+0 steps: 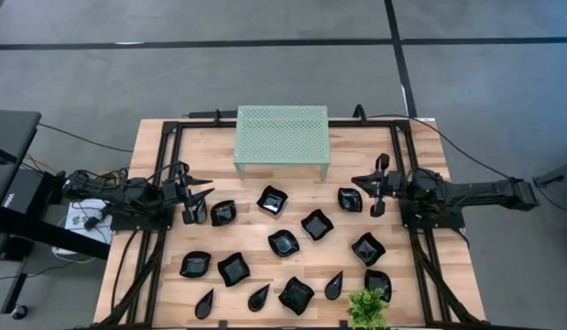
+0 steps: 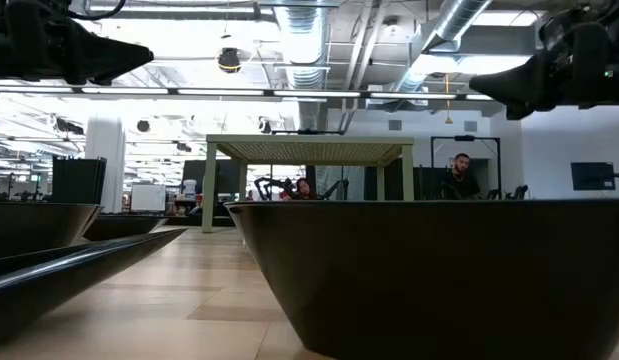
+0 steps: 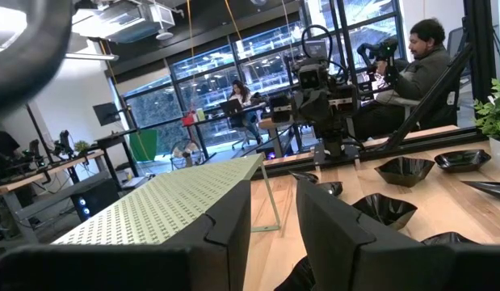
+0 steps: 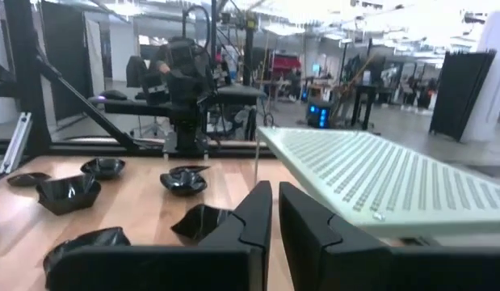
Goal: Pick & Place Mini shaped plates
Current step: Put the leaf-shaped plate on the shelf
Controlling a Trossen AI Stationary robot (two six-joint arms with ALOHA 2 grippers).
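Mini shaped plates [image 1: 284,243] scattered on the wooden table [image 1: 155,147] in front of the pale green perforated stand [image 1: 282,136]. Teardrop plates [image 1: 258,297] sit in the front row, long axes diagonal, tips toward far right. No readable writing. Left gripper [image 1: 203,192] at left, fingers parted, nothing held, beside one plate [image 1: 223,213]. Right gripper [image 1: 358,182] at right, fingers nearly together, empty. Small green plant [image 1: 367,308] at front edge
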